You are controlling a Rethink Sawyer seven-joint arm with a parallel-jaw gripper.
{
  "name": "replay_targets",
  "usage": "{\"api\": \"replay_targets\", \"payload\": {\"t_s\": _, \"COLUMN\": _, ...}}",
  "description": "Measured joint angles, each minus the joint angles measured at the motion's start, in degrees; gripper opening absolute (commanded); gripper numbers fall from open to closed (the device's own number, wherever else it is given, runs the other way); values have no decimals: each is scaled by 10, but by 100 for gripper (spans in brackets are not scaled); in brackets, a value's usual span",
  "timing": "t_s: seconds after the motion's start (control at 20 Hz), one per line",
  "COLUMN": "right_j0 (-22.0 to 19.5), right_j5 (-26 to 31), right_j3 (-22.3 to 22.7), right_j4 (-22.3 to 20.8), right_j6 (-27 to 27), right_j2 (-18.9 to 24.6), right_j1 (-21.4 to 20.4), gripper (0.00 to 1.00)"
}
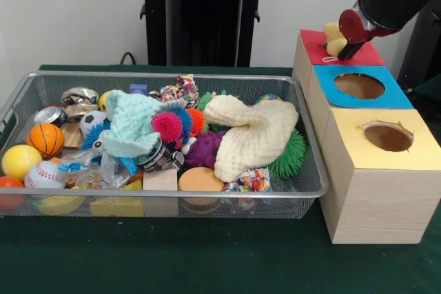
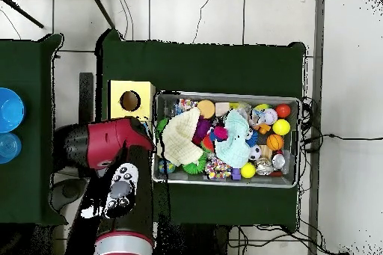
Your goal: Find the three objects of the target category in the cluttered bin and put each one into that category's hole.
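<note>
Dark green cloth (image 1: 207, 266) over the table, pale wall behind, tiled floor around it in the overhead view. Above the red-topped box (image 1: 337, 53), at the far end of the row of three, the gripper (image 1: 335, 40) tilted down from the upper right, closed on a pale yellow object (image 1: 334, 38), lumpy and rounded, kind not clear; held right over the red top, whose hole is hidden behind gripper and load. Next toward the camera, the blue-topped box (image 1: 358, 87) with its round hole open and empty-looking, then the yellow-topped box (image 1: 386, 139) with a ragged-edged hole, all three touching in a line just right of the bin. From overhead, only the yellow top (image 2: 130, 101) clear, the red and black arm (image 2: 112, 147) covering the other two. In the wire mesh bin (image 1: 310, 184), a heap: a cream knitted cloth (image 1: 251, 135) draped at the right, a mint knitted hat (image 1: 134, 125) left of centre, a pink spiky ball (image 1: 167, 127) between them, a purple bumpy toy (image 1: 207, 149) under the cream cloth's edge, a green spiky ball (image 1: 289, 156) at the right wall. Along the left end, a small basketball (image 1: 46, 139), a yellow ball (image 1: 19, 161), a baseball (image 1: 43, 175), a soccer ball (image 1: 91, 122). Near the front wall, a wooden block (image 1: 160, 180) and a round tan disc (image 1: 200, 180) side by side
</note>
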Motion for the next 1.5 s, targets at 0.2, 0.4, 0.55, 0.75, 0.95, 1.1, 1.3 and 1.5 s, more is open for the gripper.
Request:
{"api": "replay_targets", "payload": {"t_s": 0.2, "right_j0": 11, "right_j5": 0, "right_j3": 0, "right_j4": 3, "right_j6": 3, "right_j2": -8, "right_j1": 2, "gripper": 0}}
{"api": "replay_targets", "payload": {"t_s": 0.4, "right_j0": 20, "right_j5": 0, "right_j3": 0, "right_j4": 5, "right_j6": 5, "right_j2": -15, "right_j1": 3, "gripper": 0}}
{"api": "replay_targets", "payload": {"t_s": 0.55, "right_j0": 30, "right_j5": 1, "right_j3": 0, "right_j4": 9, "right_j6": 7, "right_j2": -20, "right_j1": 5, "gripper": 0}}
{"api": "replay_targets", "payload": {"t_s": 0.75, "right_j0": 34, "right_j5": 2, "right_j3": 0, "right_j4": 12, "right_j6": 10, "right_j2": -23, "right_j1": 7, "gripper": 0}}
{"api": "replay_targets", "payload": {"t_s": 0.95, "right_j0": 36, "right_j5": 5, "right_j3": 1, "right_j4": 14, "right_j6": 15, "right_j2": -24, "right_j1": 10, "gripper": 0}}
{"api": "replay_targets", "payload": {"t_s": 1.1, "right_j0": 37, "right_j5": 7, "right_j3": 4, "right_j4": 14, "right_j6": 19, "right_j2": -24, "right_j1": 15, "gripper": 0}}
{"api": "replay_targets", "payload": {"t_s": 1.3, "right_j0": 39, "right_j5": 6, "right_j3": 6, "right_j4": 14, "right_j6": 20, "right_j2": -25, "right_j1": 19, "gripper": 0}}
{"api": "replay_targets", "payload": {"t_s": 1.5, "right_j0": 40, "right_j5": 6, "right_j3": 6, "right_j4": 14, "right_j6": 20, "right_j2": -26, "right_j1": 21, "gripper": 0}}
